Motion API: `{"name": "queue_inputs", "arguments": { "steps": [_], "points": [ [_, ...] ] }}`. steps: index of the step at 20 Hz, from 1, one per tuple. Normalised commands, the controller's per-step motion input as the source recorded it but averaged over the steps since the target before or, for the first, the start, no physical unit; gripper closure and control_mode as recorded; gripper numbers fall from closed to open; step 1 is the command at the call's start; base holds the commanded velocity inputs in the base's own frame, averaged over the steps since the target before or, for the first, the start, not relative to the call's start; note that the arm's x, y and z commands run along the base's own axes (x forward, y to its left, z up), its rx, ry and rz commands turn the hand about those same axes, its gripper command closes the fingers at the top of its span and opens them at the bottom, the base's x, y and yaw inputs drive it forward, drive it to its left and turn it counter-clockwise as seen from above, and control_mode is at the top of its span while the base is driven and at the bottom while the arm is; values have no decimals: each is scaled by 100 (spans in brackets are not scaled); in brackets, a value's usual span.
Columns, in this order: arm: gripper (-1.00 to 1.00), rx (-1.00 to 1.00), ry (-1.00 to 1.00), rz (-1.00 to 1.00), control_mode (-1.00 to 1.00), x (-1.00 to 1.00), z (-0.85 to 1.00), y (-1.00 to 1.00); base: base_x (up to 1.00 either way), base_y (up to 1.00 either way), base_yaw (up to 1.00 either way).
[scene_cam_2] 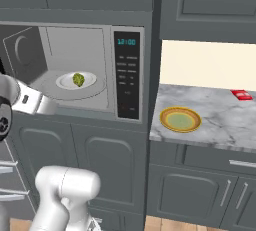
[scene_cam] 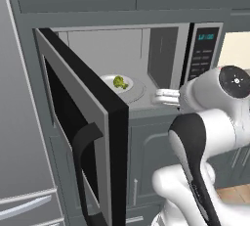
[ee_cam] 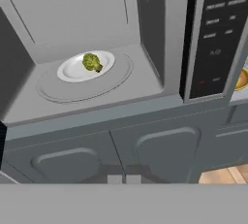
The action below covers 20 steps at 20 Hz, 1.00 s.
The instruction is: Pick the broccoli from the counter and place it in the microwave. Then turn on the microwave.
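- The broccoli [scene_cam: 119,81] lies on a white plate [scene_cam: 128,80] inside the open microwave [scene_cam: 161,54], on the round turntable [ee_cam: 116,75] of the oven floor.
- From the right base view, the broccoli [scene_cam_2: 78,79] sits at the middle of the plate [scene_cam_2: 90,80], stem side down toward the front; in the hand view the clump [ee_cam: 91,62] has its darker stem pointing to the lower right.
- The microwave door [scene_cam: 83,122] swings wide to the left, its black curved handle [scene_cam: 80,146] facing outward.
- The pincer [ee_cam: 124,179] is outside the oven, in front of and below its opening, well apart from the broccoli; its two small tips are pressed together with nothing between them.
- In the left base view the white hand [scene_cam: 166,96] sits at the front right corner of the oven sill, to the right of the plate.
- The button panel [scene_cam_2: 126,75] with its teal display is to the right of the cavity.
- On the marbled surface [scene_cam_2: 220,115] right of the microwave rests a round yellow-orange dish [scene_cam_2: 180,119], and a small red thing [scene_cam_2: 241,94] lies further back.
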Motion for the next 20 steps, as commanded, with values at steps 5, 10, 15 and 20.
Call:
{"name": "queue_inputs", "arguments": {
  "steps": [5,10,15,20],
  "points": [
    [100,0,-8,4,-100,-100,0,0,0,0,0],
    [100,0,-17,1,-100,-93,0,-4,0,0,0],
    [100,-1,-17,0,-100,-72,-3,0,0,0,0],
    [100,-3,-21,0,-100,-82,-7,-2,0,0,0]
  ]
}}
